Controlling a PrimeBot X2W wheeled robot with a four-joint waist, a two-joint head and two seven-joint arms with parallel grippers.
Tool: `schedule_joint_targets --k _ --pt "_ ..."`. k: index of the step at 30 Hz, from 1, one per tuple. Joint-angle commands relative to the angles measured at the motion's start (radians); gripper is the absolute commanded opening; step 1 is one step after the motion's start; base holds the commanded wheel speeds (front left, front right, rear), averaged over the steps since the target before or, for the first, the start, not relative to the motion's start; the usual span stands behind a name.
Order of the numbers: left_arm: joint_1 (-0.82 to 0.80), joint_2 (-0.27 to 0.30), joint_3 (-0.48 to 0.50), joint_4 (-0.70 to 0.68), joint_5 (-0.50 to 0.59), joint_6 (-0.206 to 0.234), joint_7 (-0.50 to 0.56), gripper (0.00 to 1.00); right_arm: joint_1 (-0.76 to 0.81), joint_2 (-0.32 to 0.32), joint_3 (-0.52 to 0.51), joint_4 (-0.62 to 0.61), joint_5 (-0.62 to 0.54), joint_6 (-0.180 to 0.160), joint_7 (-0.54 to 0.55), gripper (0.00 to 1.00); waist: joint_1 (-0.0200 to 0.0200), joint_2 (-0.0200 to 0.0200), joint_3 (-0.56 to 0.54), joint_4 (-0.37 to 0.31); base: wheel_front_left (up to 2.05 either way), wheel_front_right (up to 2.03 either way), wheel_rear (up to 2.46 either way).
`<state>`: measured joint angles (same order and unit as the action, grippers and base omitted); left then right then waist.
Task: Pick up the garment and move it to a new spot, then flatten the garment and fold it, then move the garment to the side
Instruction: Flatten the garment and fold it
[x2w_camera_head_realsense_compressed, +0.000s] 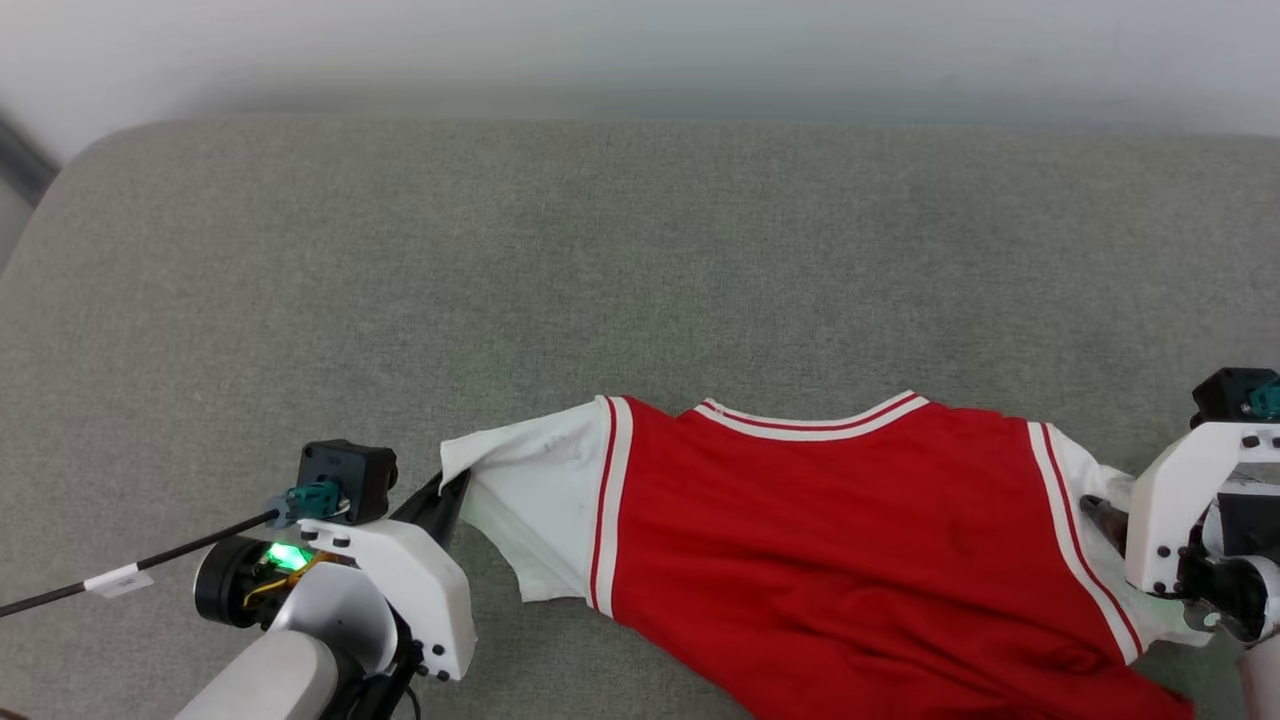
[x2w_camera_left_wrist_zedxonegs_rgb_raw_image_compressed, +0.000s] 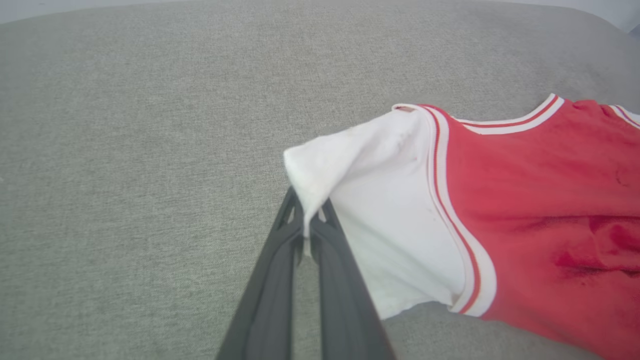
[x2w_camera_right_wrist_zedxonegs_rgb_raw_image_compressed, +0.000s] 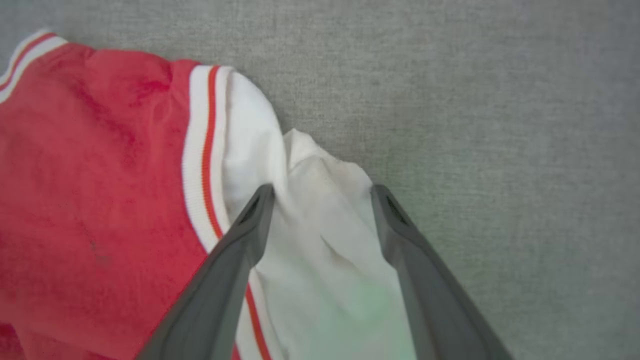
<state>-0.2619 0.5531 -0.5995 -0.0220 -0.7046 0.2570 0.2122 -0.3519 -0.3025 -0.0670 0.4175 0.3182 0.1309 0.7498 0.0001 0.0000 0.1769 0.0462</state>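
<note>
Both tools are at the red jersey T-shirt (x2w_camera_head_realsense_compressed: 820, 520) with white short sleeves and red-white striped trim. It lies spread across the near part of the grey woven-fabric surface (x2w_camera_head_realsense_compressed: 640, 250), collar pointing away from the robot. Left tool (x2w_camera_left_wrist_zedxonegs_rgb_raw_image_compressed: 306, 220): long dark fingers together, clamped on the edge of the white sleeve on its side, cloth pulled into a small peak. Right tool (x2w_camera_right_wrist_zedxonegs_rgb_raw_image_compressed: 322, 192): fingers wide apart, straddling the other white sleeve. Its tips probably touch the cloth, but that's hard to confirm.
</note>
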Motion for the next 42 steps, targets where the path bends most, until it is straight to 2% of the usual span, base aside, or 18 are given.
schedule_joint_targets --k 1,4,7,8,10,13,17,20,24,31,36,42 --pt "-0.017 -0.004 0.001 -0.002 0.006 -0.002 -0.006 0.00 -0.021 -0.003 0.012 0.032 -0.005 0.000 0.017 1.00 -0.0001 0.0000 0.033 0.020 0.00 0.00 0.00" --pt "-0.023 -0.008 -0.001 0.001 0.007 -0.006 -0.008 0.00 -0.025 0.005 0.015 0.083 -0.002 0.000 0.054 1.00 -0.0001 0.0000 0.042 0.026 0.00 0.00 0.00" --pt "-0.027 -0.013 -0.003 0.009 0.003 -0.009 -0.014 0.00 -0.010 0.028 0.012 0.162 0.003 -0.001 0.134 1.00 -0.0001 0.0000 0.047 0.031 0.00 0.00 0.00" --pt "-0.027 -0.014 -0.004 0.011 0.002 -0.009 -0.016 0.00 -0.004 0.038 0.013 0.181 0.010 -0.001 0.162 0.77 -0.0001 0.0000 0.046 0.032 0.00 0.00 0.00" --pt "-0.026 -0.015 -0.002 0.018 -0.001 -0.011 -0.020 0.00 -0.006 0.051 0.011 0.198 0.018 0.000 0.190 0.01 -0.0001 0.0000 0.042 0.031 0.00 0.00 0.00" --pt "-0.024 -0.014 0.003 0.026 -0.005 -0.013 -0.027 0.00 -0.024 0.046 0.012 0.186 0.024 0.000 0.194 0.00 -0.0001 0.0000 0.026 0.022 0.00 0.00 0.00" --pt "-0.033 -0.006 0.013 0.030 -0.002 -0.011 -0.043 0.00 -0.066 0.031 0.020 0.124 0.032 0.000 0.144 0.00 -0.0001 0.0000 -0.003 0.003 0.00 0.00 0.00" --pt "-0.056 -0.003 0.028 0.035 0.007 -0.009 -0.061 0.00 -0.102 0.007 0.028 0.066 0.011 0.000 0.071 0.00 -0.0001 0.0000 -0.028 -0.011 0.00 0.00 0.00" --pt "-0.115 -0.002 0.052 0.057 0.008 -0.023 -0.077 0.00 -0.135 0.009 0.030 0.019 -0.022 0.000 -0.033 0.00 -0.0001 0.0000 -0.071 -0.031 0.00 0.00 0.00" --pt "-0.275 -0.031 0.103 0.142 -0.005 -0.043 -0.107 0.00 -0.238 0.032 0.020 0.013 -0.051 0.000 -0.186 0.00 -0.0001 0.0000 -0.130 -0.058 0.00 0.00 0.00" --pt "-0.424 -0.059 0.129 0.277 -0.020 -0.099 -0.133 0.00 -0.352 0.048 0.028 0.051 -0.069 0.000 -0.289 0.00 -0.0001 0.0000 -0.132 -0.075 0.00 0.00 0.00" --pt "-0.646 -0.085 0.160 0.437 0.000 -0.147 -0.196 0.00 -0.544 0.068 0.001 0.111 -0.105 0.000 -0.395 0.00 -0.0001 0.0000 -0.066 -0.084 0.00 0.00 0.00"
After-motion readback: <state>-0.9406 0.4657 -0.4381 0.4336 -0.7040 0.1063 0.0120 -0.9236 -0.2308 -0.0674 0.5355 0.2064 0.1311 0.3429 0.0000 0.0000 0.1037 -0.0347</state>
